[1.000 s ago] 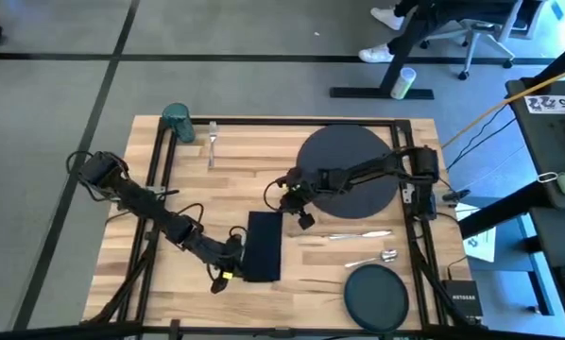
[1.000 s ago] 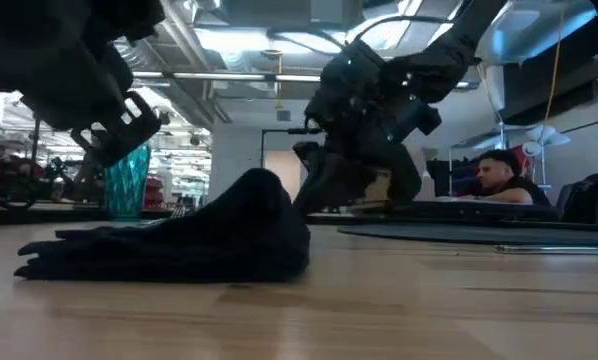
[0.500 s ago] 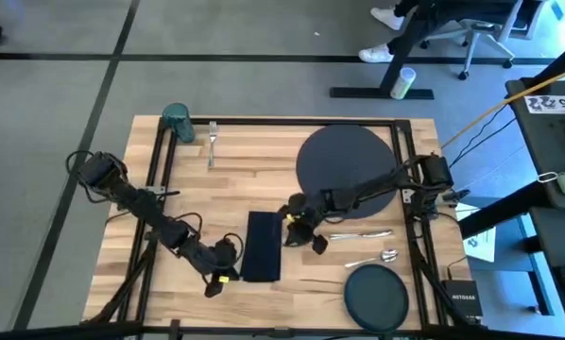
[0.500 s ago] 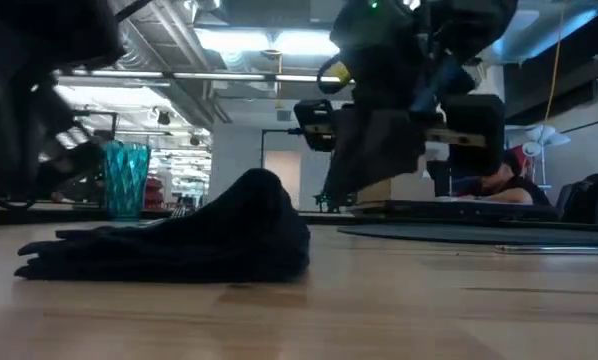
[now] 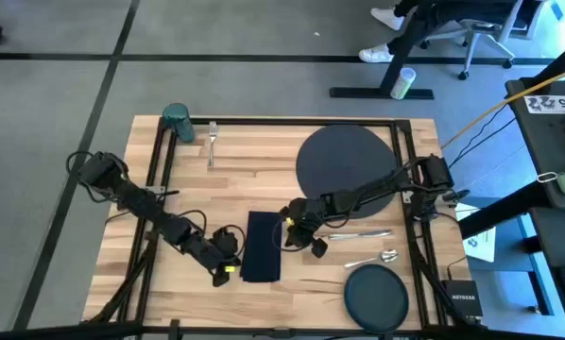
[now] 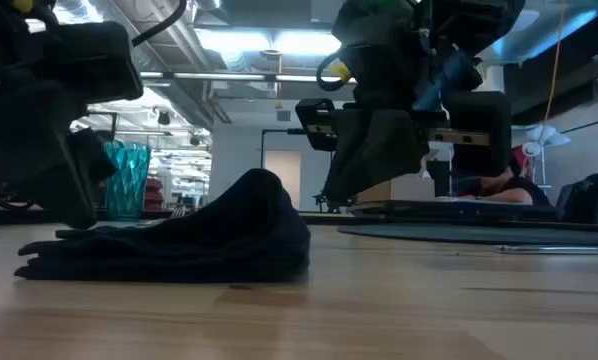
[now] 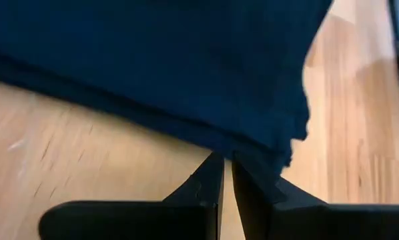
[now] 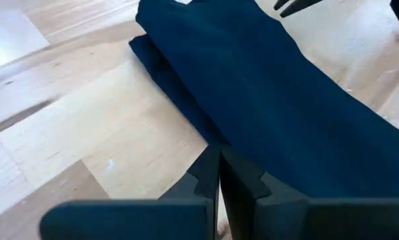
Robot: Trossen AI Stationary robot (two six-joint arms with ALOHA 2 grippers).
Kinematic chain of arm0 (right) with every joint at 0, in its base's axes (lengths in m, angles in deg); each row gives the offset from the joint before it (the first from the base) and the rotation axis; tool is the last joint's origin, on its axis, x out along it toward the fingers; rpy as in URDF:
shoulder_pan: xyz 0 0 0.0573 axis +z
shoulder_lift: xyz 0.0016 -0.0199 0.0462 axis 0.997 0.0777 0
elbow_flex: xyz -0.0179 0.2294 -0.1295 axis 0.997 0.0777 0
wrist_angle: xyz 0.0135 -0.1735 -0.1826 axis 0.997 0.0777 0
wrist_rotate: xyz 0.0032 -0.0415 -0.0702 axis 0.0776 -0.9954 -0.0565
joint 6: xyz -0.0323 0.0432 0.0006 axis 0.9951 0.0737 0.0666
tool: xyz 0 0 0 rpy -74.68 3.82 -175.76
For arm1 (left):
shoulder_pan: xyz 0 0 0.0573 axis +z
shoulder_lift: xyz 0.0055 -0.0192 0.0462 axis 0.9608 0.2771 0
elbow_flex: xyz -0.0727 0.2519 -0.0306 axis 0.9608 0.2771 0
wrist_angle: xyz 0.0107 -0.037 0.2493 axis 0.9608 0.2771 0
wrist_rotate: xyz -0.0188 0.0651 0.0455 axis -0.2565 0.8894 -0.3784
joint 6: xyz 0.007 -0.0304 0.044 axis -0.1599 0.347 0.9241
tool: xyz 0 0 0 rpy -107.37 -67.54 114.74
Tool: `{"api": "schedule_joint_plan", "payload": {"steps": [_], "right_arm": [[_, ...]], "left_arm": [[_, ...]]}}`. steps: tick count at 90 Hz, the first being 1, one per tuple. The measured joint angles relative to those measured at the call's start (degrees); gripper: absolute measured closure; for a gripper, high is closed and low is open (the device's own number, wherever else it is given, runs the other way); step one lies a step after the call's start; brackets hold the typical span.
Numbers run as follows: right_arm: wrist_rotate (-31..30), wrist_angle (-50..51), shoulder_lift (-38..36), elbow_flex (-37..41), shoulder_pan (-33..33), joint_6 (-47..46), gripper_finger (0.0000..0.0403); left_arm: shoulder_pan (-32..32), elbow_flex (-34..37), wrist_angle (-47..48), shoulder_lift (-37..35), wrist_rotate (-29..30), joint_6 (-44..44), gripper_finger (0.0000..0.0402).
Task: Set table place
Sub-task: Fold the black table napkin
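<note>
Navy napkin [image 5: 262, 246], folded long, flat near the middle of the butcher-block table [image 5: 254, 179]. Left gripper [image 5: 228, 267] low at its left long edge, fingers pressed together, tips touching the cloth edge, nothing clamped. Right gripper [image 5: 295, 229] just beside the opposite long edge, fingers also closed and empty. Large dark grey charger [image 5: 347, 170] well apart, toward the far right. Smaller dark plate [image 5: 376, 297] at the near right corner. Knife [image 5: 361, 235] and spoon [image 5: 374, 257] between them. Fork [image 5: 212, 144] and teal cup [image 5: 178, 121] at the far left corner.
</note>
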Motion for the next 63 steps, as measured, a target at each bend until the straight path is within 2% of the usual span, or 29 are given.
{"api": "schedule_joint_plan", "payload": {"steps": [13, 25, 47, 63], "right_arm": [[-0.70, -1.61, 0.02, -0.04, 1.28, 1.28, 0.0397], [-1.09, -2.67, 0.02, -0.04, 3.66, 5.21, 0.0368], [-10.08, -3.92, 0.07, -1.80, 8.03, 10.44, 0.0300], [-11.20, -3.79, 0.07, -3.23, 9.11, 12.13, 0.0293]], "left_arm": [[0.46, 0.00, -1.25, 2.07, -0.76, 0.07, 0.0387], [0.40, 0.00, -2.35, 3.48, -0.90, 0.21, 0.0387], [1.04, 0.00, -3.24, 3.89, -0.96, 0.61, 0.0387], [2.39, -0.01, -5.18, 3.91, -0.90, 3.29, 0.0387]]}}
